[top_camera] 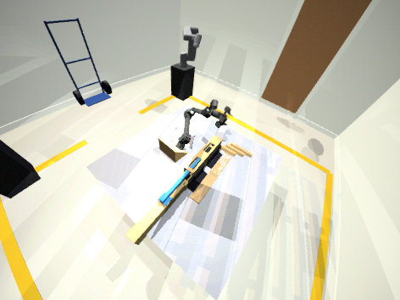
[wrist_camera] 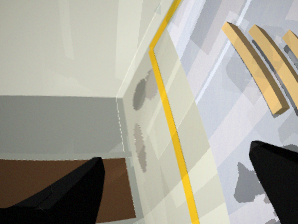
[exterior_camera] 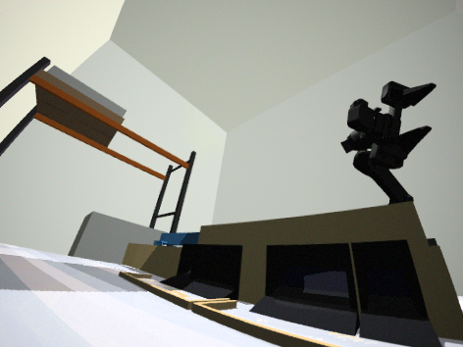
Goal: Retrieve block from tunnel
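Gripper [top_camera: 225, 118] [exterior_camera: 433, 107] [wrist_camera: 180, 159] hangs in the air with its two black fingers spread wide apart and nothing between them. In the top view it is above centre, at the end of the dark arm [top_camera: 186, 125] [exterior_camera: 387, 183], which bends over from its base near the middle of the frame. The long tan tunnel body [top_camera: 146, 222] [exterior_camera: 314, 223] runs diagonally from lower left toward upper right of that view, with a bright blue bar [top_camera: 180, 182] [exterior_camera: 180, 238] lying along its top.

The small block cannot be made out with certainty; in the exterior view a dim bluish patch [exterior_camera: 326, 282] shows inside the dark opening right of centre, and whether it is the block is unclear.

Three loose tan rods [top_camera: 241, 149] [wrist_camera: 257, 70] lie side by side near the tunnel's upper-right end in the top view, and at the upper right in the wrist view. A tan wedge-shaped piece [top_camera: 169, 150] sits just beside the arm's base. A blue hand truck [top_camera: 78, 60] stands at upper left of the top view.
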Controlling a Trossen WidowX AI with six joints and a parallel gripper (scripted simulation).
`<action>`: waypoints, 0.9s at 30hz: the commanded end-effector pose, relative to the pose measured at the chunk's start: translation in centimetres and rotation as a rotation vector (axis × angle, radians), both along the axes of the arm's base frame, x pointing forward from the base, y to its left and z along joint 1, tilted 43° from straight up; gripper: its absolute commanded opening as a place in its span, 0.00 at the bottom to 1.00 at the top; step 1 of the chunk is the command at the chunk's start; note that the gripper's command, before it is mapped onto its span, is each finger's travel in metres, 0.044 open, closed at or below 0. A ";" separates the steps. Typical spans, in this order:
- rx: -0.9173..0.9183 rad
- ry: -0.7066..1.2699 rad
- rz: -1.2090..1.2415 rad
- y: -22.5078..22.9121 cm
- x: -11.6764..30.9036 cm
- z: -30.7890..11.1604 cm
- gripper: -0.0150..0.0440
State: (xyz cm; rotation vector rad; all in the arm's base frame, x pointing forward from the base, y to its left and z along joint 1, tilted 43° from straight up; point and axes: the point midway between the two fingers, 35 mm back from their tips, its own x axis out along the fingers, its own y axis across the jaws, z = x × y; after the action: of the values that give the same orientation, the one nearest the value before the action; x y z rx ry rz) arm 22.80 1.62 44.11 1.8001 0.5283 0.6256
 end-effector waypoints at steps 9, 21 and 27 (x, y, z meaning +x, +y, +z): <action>0.028 0.121 -0.217 -7.8 7.5 -3.1 1.00; -0.064 0.469 -0.521 -22.8 14.2 -15.1 1.00; -0.116 0.694 -0.584 -28.7 14.0 -23.3 1.00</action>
State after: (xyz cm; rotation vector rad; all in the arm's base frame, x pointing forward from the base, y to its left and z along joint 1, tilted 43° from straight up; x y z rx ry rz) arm 37.15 -23.90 25.68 1.9195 0.3814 -0.2919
